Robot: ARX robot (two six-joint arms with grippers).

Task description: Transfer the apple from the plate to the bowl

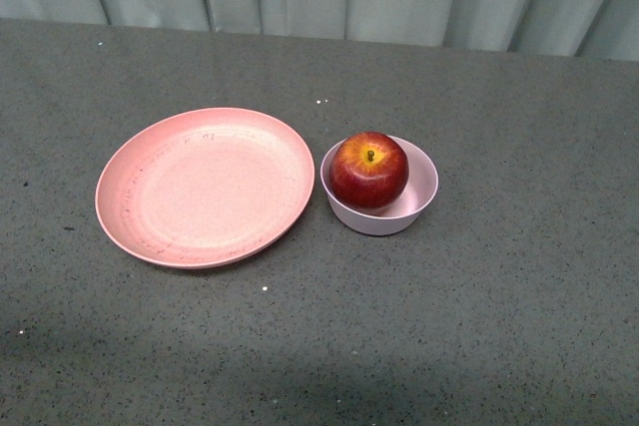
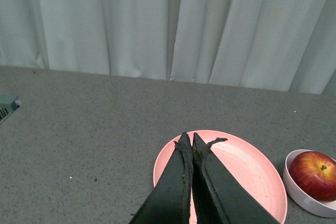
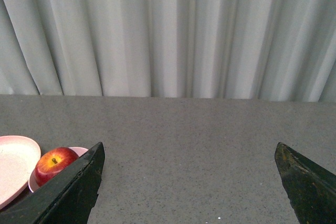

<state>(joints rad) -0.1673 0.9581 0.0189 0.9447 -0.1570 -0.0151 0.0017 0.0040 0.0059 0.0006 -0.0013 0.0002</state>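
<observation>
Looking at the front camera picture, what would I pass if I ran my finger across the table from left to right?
The plate, wide, shallow and with nothing on it → the bowl, right beside the plate's edge, holding the apple stem up → then only bare grey table.

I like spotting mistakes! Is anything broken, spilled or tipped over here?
Nothing stands out. The apple sits upright, stem up, inside the bowl. The plate lies flat beside it with only faint dark scuffs. No spills show on the table.
</observation>
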